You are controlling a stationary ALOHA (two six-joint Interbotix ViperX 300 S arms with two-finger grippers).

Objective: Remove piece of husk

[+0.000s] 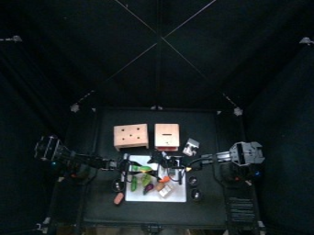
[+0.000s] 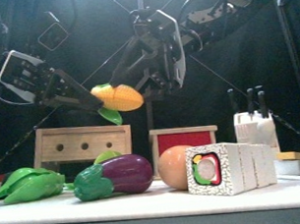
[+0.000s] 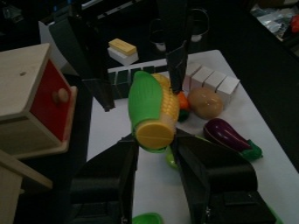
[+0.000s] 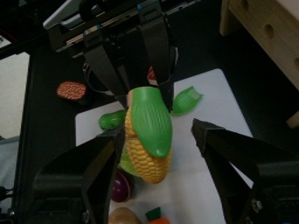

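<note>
Sushi block and eggplant nearest on worktop; above, corn with green husk clamped at its base by left end effector, lengthwise toward wide-open, empty right end effector, nearly between its jaws.

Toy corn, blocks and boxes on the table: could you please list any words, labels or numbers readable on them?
No readable text anywhere.
Toy corn: no writing.
Wooden box with holes: no label visible.
Sushi roll block: picture only, no words.
Knife block: unmarked.
</note>
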